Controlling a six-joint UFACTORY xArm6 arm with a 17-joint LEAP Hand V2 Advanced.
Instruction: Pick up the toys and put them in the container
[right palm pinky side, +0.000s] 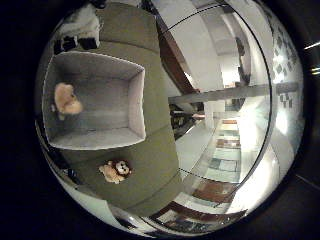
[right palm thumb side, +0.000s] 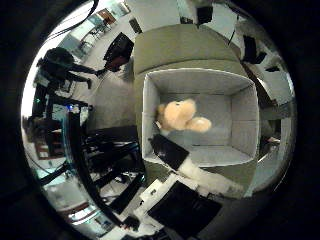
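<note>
A grey fabric container stands open on an olive green cushioned surface. A tan plush toy lies inside it, on the floor near one wall. A second small plush toy, tan with a brown mane, lies on the green surface just outside the container's wall. My right hand hovers above the container and holds nothing. One black-tipped white finger reaches out straight over the container's rim, near the tan toy. More of the fingers show past the container's far side.
The green surface ends in an edge beyond the maned toy, with a wooden frame along it. Beyond lies a plain pale floor. Dark stands and equipment crowd the floor on the other side.
</note>
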